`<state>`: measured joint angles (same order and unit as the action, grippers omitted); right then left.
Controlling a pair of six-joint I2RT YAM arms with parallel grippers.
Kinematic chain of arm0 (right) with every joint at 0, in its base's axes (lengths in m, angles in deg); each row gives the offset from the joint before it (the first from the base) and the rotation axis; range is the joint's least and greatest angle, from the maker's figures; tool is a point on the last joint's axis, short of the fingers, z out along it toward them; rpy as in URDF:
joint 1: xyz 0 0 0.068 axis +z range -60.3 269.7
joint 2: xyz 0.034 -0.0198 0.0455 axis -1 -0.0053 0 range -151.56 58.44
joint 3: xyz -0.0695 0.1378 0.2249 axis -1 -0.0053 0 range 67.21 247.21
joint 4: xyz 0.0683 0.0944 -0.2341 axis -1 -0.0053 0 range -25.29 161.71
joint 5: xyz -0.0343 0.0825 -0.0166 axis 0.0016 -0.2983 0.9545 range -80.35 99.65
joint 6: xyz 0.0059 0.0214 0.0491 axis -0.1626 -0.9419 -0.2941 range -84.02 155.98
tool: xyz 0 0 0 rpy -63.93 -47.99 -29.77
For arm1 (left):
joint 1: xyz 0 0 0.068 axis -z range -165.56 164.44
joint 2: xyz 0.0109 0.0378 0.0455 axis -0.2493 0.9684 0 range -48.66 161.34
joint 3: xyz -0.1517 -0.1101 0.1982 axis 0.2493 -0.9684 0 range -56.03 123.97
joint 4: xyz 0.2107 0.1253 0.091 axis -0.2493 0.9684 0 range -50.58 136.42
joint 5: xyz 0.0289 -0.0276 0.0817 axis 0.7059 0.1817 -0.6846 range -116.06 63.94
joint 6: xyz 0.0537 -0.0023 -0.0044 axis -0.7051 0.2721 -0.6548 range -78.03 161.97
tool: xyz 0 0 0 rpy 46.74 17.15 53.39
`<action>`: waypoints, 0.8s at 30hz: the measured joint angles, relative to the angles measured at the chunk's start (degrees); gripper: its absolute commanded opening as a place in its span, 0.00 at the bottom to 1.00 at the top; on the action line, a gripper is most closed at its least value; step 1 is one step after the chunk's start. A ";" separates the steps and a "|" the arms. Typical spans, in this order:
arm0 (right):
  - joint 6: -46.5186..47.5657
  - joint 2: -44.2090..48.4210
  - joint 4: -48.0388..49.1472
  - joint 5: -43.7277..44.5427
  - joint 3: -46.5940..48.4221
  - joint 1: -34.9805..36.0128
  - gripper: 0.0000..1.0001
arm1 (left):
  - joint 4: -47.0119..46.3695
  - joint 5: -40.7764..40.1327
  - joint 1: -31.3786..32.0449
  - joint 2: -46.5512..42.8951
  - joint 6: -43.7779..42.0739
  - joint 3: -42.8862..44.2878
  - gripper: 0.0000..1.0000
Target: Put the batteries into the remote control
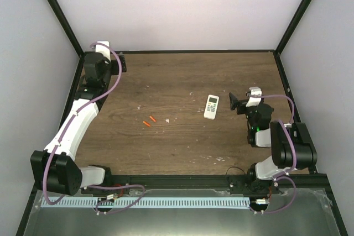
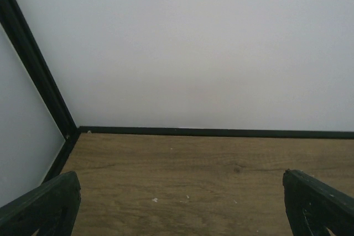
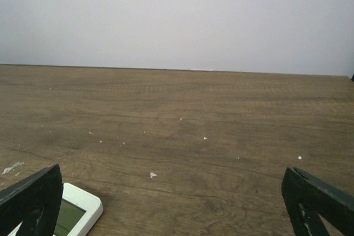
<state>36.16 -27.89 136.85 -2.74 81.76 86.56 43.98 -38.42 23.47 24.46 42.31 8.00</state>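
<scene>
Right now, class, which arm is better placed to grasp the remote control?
Right: the right end effector, open, sits beside the remote control; the left end effector is at the far corner.

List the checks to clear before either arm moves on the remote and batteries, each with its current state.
1. Right gripper open and empty: ok.
2. Left gripper open and empty: ok; it faces the back wall, far from the parts.
3. Remote control found: ok, flat on the table beside the right gripper, display up.
4. Remote's back reachable for loading: not ok, it faces down.
5. Batteries found: ok, both loose on the table, apart from the remote.
6. Back cover on or off: cannot tell.
</scene>
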 measured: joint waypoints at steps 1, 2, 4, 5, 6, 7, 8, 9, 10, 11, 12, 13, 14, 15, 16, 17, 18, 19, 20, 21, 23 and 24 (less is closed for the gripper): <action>-0.02 0.96 -4.20 -0.17 1.79 0.00 1.00 | -0.15 0.09 0.04 0.00 -1.14 0.00 1.00; 0.00 1.66 -8.46 -0.39 4.22 0.00 1.00 | -0.28 0.02 0.04 0.00 -2.03 0.00 1.00; -0.24 2.40 -18.53 -0.74 11.37 0.00 1.00 | -0.44 0.15 -0.15 0.00 -3.19 0.00 1.00; -0.48 2.54 -22.08 -0.83 14.23 0.00 1.00 | -0.42 0.33 -0.17 0.00 -3.52 0.00 1.00; -1.05 2.99 -27.10 -0.87 17.92 0.00 1.00 | -0.39 0.92 -0.31 0.00 -3.89 -0.02 1.00; -1.55 3.72 -30.21 -0.90 19.78 0.00 1.00 | -0.39 1.44 -0.42 0.00 -4.09 -0.11 1.00; -2.23 4.96 -33.77 -0.85 21.22 0.02 1.00 | -0.50 2.08 -0.50 -0.02 -4.26 -0.39 1.00; -2.89 6.69 -37.29 -0.79 21.90 0.11 1.00 | -0.44 2.62 -0.52 -0.07 -4.39 -0.68 1.00; -3.65 8.41 -40.52 -0.79 22.21 0.31 1.00 | -0.63 3.19 -0.55 -0.15 -4.42 -1.29 1.00; -4.44 10.36 -44.19 -0.81 22.36 0.59 1.00 | -0.66 3.65 -0.52 -0.26 -4.42 -1.95 1.00; -5.29 11.76 -47.36 -0.83 22.53 0.85 1.00 | -0.72 3.93 -0.52 -0.33 -4.28 -2.71 1.00; -6.01 12.76 -50.53 -0.81 22.91 1.16 1.00 | -0.70 4.37 -0.52 -0.33 -4.04 -3.43 1.00; -6.78 13.38 -53.99 -0.72 23.45 1.62 1.00 | -0.50 5.01 -0.52 -0.31 -3.72 -4.15 1.00; -7.45 13.64 -57.13 -0.39 24.11 2.34 1.00 | -0.11 5.49 -0.52 -0.22 -3.32 -4.61 1.00; -8.00 13.66 -59.65 -0.13 24.61 3.19 1.00 | 0.33 6.08 -0.42 -0.11 -2.86 -4.90 1.00; -8.76 13.60 -63.12 0.61 25.44 4.61 1.00 | 0.74 6.56 -0.24 0.15 -2.19 -4.96 1.00; -9.31 13.49 -65.85 1.27 26.10 5.79 1.00 | 0.81 6.67 0.11 0.59 -1.66 -4.92 1.00; -10.05 13.33 -68.72 2.03 26.82 6.80 1.00 | 0.92 6.86 0.87 1.38 -0.94 -4.66 1.00; -10.88 13.07 -71.32 2.95 27.58 7.61 1.00 | 1.07 7.04 1.86 2.40 -0.46 -4.31 1.00; -11.89 12.76 -73.90 4.11 28.46 8.20 1.00 | 1.40 7.10 2.93 3.52 -0.07 -3.80 1.00; -14.19 12.04 -78.64 7.28 30.47 8.35 1.00 | 2.99 7.13 6.12 7.08 0.83 -1.36 1.00; -15.45 11.52 -80.83 9.01 31.71 8.35 1.00 | 4.15 7.26 7.82 9.29 1.29 0.55 1.00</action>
<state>20.71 -16.37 56.02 6.27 113.47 94.91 48.13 -31.16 31.30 33.75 43.60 8.54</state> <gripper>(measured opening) 0.998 0.995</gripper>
